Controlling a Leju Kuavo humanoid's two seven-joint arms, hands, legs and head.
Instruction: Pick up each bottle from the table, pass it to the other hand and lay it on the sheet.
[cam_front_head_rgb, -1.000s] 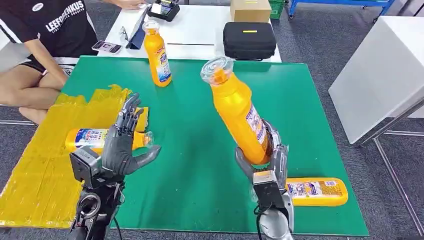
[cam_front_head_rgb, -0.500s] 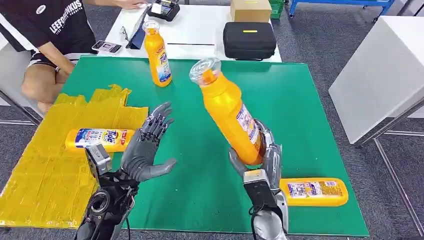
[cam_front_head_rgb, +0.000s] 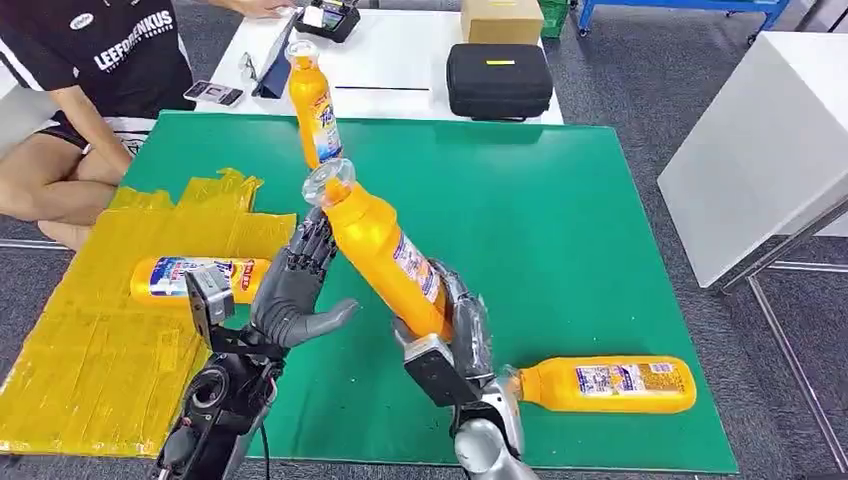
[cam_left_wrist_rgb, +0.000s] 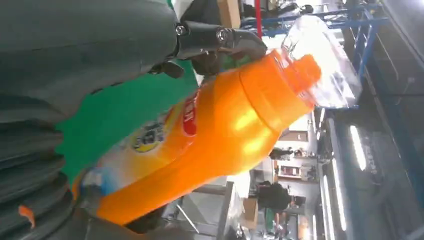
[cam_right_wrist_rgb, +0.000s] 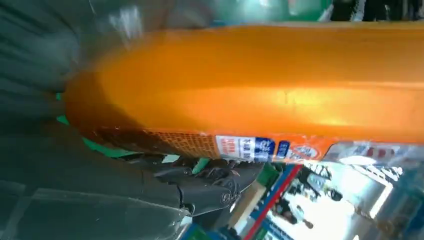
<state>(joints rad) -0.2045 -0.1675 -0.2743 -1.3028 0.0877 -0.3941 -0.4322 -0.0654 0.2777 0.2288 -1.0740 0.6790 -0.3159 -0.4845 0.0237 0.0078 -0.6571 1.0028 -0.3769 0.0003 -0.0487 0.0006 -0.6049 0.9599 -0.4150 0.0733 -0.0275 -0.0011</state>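
My right hand (cam_front_head_rgb: 455, 335) grips the base of an orange bottle (cam_front_head_rgb: 385, 255) with a clear cap, tilted toward my left hand (cam_front_head_rgb: 290, 290). The left hand's fingers are spread just beside the bottle's upper body, not closed around it. The left wrist view has the same bottle (cam_left_wrist_rgb: 210, 130) close up, dark fingertips (cam_left_wrist_rgb: 220, 37) near its neck. It spans the right wrist view as an orange bottle (cam_right_wrist_rgb: 250, 85). A second bottle (cam_front_head_rgb: 190, 277) lies on the yellow sheet (cam_front_head_rgb: 90, 350). A third (cam_front_head_rgb: 610, 385) lies on the green mat near the front right. Another (cam_front_head_rgb: 312, 105) stands upright at the back.
A green mat (cam_front_head_rgb: 560, 220) covers the table. Behind it a white table holds a black case (cam_front_head_rgb: 498, 80), a cardboard box (cam_front_head_rgb: 500, 18) and small devices. A person (cam_front_head_rgb: 90, 80) sits at the back left. A white cabinet (cam_front_head_rgb: 770, 140) stands at right.
My right hand has carried the bottle leftward and tipped it further toward my left hand. The left hand has shifted slightly and now sits against the bottle's side.
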